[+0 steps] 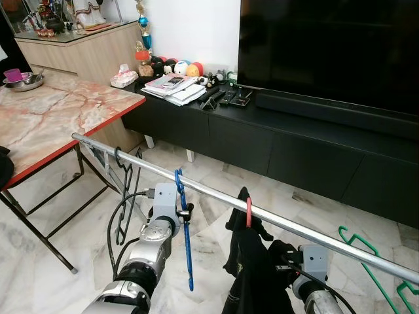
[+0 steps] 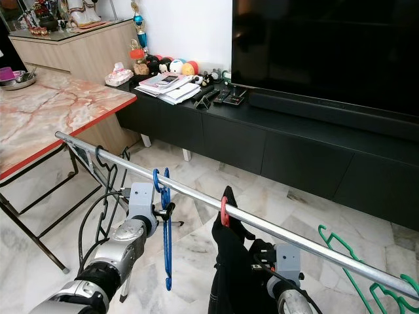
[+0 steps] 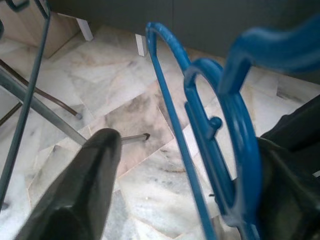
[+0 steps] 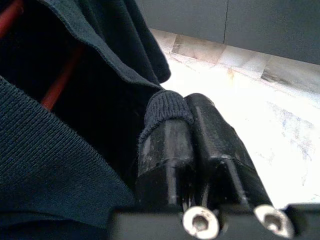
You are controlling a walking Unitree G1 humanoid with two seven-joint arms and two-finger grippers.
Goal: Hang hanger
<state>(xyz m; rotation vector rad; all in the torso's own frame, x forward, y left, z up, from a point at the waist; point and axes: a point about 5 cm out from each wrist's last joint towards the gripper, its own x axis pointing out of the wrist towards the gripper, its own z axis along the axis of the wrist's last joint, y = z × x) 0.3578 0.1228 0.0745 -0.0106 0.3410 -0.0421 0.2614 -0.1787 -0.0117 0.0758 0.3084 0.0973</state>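
Observation:
A silver rail [image 1: 308,233] runs slanting across the front of me. A blue hanger [image 1: 188,248] hangs from it by its hook. My left gripper [image 1: 186,212] is right at the hanger's neck, open, and the blue hanger [image 3: 220,150] sits between the spread fingers, close to one of them. To the right, a red hanger hook [image 1: 249,212] carries a dark garment [image 1: 252,281] on the same rail. My right gripper [image 4: 187,105] is pressed into that garment [image 4: 60,165], fingers together with the ribbed hem caught at the tips.
A black wire hanger [image 1: 124,180] hangs near the rail's left end and a green hanger [image 1: 374,269] near its right end. A marble-topped table [image 1: 59,121] stands to the left. A low black TV cabinet [image 1: 294,147] with a large TV [image 1: 327,46] stands behind.

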